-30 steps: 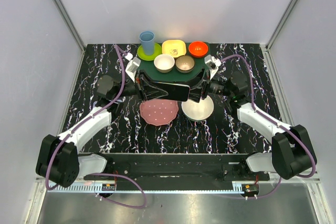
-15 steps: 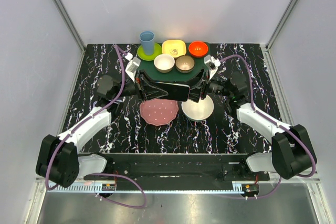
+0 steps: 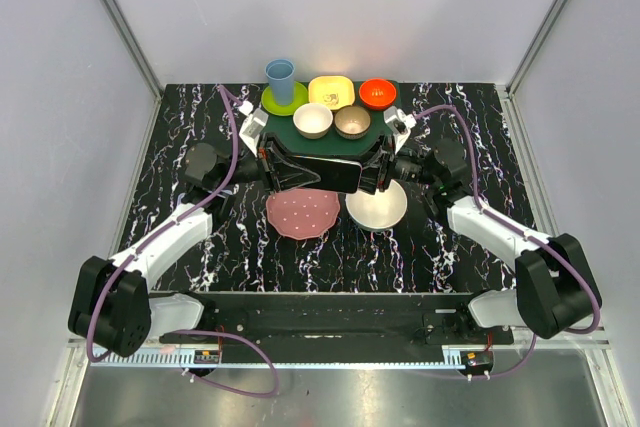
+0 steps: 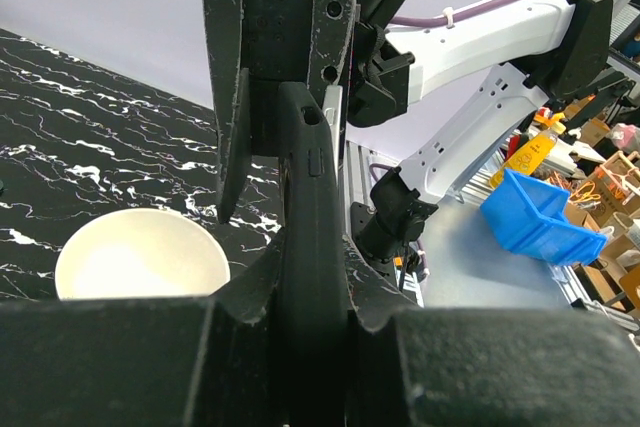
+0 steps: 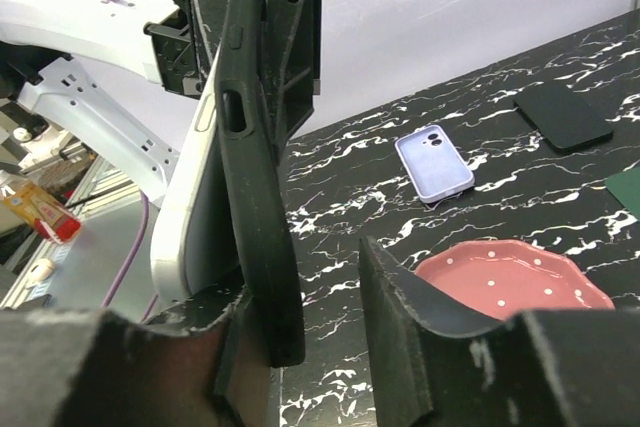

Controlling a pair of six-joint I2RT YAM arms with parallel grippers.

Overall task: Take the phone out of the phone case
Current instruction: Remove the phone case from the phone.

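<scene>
My left gripper holds a long black object [image 3: 325,172] in the air over the middle of the table. In the right wrist view it is a black phone case [image 5: 250,177] on edge, with a camera cut-out. The phone [image 5: 190,207], a pale silver-white slab, leans out of the case on one side. My left gripper [image 4: 315,277] is shut on one end of the case [image 4: 310,197]. At the other end my right gripper [image 5: 300,272] straddles only the case. One of its fingers [image 5: 400,297] stands clear of the case with a gap.
Below the held object lie a pink dotted plate [image 3: 301,213] and a white bowl [image 3: 376,207]. A green tray [image 3: 285,129] with two bowls, a blue cup [image 3: 280,77], a yellow dish and an orange bowl stand behind. A lavender case [image 5: 433,164] and a flat black slab [image 5: 563,114] lie on the table.
The right gripper's jaws have narrowed around the end of the case, and its wrist has shifted slightly. The left gripper and the case have stayed put.
</scene>
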